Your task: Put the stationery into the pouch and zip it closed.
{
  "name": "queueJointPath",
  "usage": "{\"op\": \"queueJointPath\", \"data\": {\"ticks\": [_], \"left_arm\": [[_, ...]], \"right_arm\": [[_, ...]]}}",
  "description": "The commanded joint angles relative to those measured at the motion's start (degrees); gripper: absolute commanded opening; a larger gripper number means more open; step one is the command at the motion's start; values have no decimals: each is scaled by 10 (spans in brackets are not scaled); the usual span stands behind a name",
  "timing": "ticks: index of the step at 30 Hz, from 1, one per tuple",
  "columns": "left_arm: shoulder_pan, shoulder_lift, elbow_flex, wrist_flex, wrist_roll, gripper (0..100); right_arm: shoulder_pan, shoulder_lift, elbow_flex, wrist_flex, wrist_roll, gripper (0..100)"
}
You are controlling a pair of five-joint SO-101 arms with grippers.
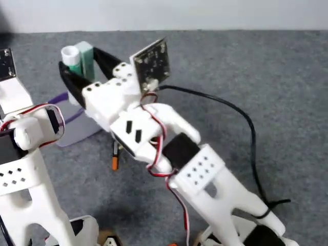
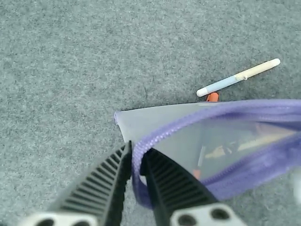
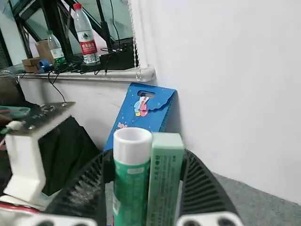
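The glue stick [image 3: 131, 183] and a slim green box [image 3: 164, 179] stand side by side, clamped between the fingers of the right gripper [image 3: 146, 162]. Both look light, rigid and smooth-sided, so two pieces in one pinch could slip against each other. The pouch [image 2: 188, 136] is held up by its rim below them. It looks like thin, floppy plastic, best taken by its stitched purple zip edge, which is where the left gripper [image 2: 136, 153] is closed on it. A pen [image 2: 237, 77] lies just beyond the pouch on the grey, felt-like surface [image 1: 246, 72], which should keep things from rolling. Behind are a white wall [image 3: 225, 70] and a blue gift bag [image 3: 141, 113].
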Motion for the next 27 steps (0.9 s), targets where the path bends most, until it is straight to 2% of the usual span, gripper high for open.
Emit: {"op": "queueJointPath", "data": {"ticks": [1,8,27], "left_arm": [[3,16,-8,1,5,13],[3,16,-8,1,5,13],[3,16,-8,1,5,13]], "right_arm": [[-1,18,-1,-51,7,8],[-17,58,10,-61,6,8],[-29,45,115,-55,12,17]]}}
